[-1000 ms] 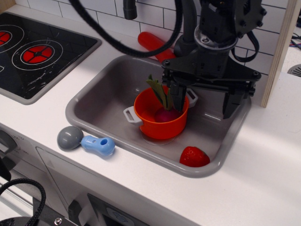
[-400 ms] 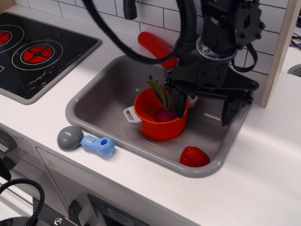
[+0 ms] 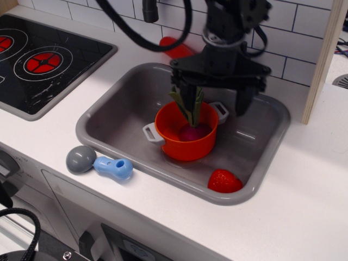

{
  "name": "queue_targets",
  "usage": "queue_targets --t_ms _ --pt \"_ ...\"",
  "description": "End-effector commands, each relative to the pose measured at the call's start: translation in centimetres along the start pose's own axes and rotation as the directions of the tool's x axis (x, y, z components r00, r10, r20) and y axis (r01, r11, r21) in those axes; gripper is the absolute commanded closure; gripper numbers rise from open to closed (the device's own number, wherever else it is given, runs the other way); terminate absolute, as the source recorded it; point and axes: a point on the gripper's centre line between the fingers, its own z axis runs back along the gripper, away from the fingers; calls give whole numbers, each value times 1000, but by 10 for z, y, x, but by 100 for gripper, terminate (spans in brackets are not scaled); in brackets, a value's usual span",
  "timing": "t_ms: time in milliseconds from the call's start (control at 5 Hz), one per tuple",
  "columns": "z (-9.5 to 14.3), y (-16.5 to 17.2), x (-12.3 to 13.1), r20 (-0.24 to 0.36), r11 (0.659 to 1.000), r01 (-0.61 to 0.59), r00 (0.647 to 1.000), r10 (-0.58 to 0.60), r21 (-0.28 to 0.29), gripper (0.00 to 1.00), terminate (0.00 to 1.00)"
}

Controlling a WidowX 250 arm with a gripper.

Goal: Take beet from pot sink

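The orange pot (image 3: 184,145) with light grey side handles stands in the middle of the grey sink (image 3: 93,134). The dark magenta beet (image 3: 191,132) lies inside the pot, and its green leaves (image 3: 187,104) stick up above the pot's rim. My black gripper (image 3: 213,101) hangs open and wide over the pot's far side. Its left finger (image 3: 184,97) is right beside the leaves, and its right finger (image 3: 242,101) is past the pot's right handle. It holds nothing.
A red strawberry (image 3: 223,181) lies in the sink's front right corner. A red long object (image 3: 175,47) lies behind the sink. A grey and blue toy (image 3: 100,163) lies on the counter in front. The stove (image 3: 43,57) is at left, a wooden post (image 3: 326,49) at right.
The gripper has moved left and toward the back wall, still open. Its left finger has come up beside the beet leaves. The pot, beet and strawberry have not moved.
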Motion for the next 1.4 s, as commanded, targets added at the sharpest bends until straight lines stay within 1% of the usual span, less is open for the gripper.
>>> queue_targets --t_ms 0,200,400,600,800,1000,1200 --pt "-7 13 32 61 997 -77 995 78 -8 0 0" --pt "-27 16 33 101 995 -93 991 89 40 0 0" --pt "-34 18 32 99 993 -97 991 91 60 0 0" --pt "-38 17 30 83 994 -93 993 88 55 100 0" --pt "-37 17 31 85 995 -94 992 90 43 100 0" --pt "-33 14 34 99 994 -111 989 109 16 100 0" --pt "-23 11 38 111 990 -137 984 138 -14 100 0"
